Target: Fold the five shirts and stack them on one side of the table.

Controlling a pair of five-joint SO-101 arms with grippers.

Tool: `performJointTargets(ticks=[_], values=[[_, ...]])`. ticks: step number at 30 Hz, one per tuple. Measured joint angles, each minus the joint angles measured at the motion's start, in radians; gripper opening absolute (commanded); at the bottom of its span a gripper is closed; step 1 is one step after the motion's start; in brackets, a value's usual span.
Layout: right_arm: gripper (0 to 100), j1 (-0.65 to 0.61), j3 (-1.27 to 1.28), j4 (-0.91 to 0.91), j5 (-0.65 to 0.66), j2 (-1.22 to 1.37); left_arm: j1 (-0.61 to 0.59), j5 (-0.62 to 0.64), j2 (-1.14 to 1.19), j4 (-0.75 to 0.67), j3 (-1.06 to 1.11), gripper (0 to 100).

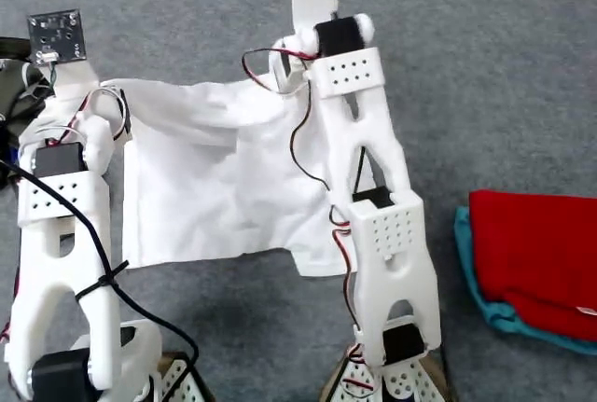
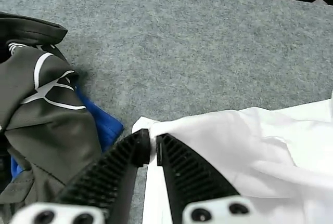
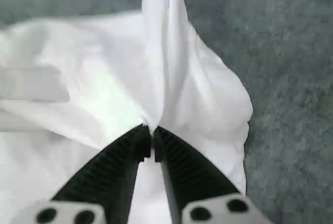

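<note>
A white shirt point(image 1: 215, 183) lies spread over the grey table between the two arms. My left gripper point(image 2: 152, 148) is shut on the white shirt point(image 2: 250, 146), pinching a corner at its far left edge. My right gripper point(image 3: 152, 145) is shut on a raised fold of the white shirt point(image 3: 78, 99) at its far right edge. From above, the left arm point(image 1: 61, 197) stands at the shirt's left side and the right arm point(image 1: 359, 141) reaches over its right part. A folded red shirt point(image 1: 541, 257) lies on a teal one point(image 1: 485, 304) at the right.
A heap of dark grey and blue shirts point(image 2: 47, 109) lies at the table's left edge, close to the left gripper. The grey table point(image 1: 485, 76) runs far behind and to the right of the white shirt. The two arm bases stand at the front edge.
</note>
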Motion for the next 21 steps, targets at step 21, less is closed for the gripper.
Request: performJointTargets(ticks=[21], values=[[19.4,-0.023,-0.175,0.057,0.049,0.028,0.000,0.000,0.000,0.000,0.000,2]])
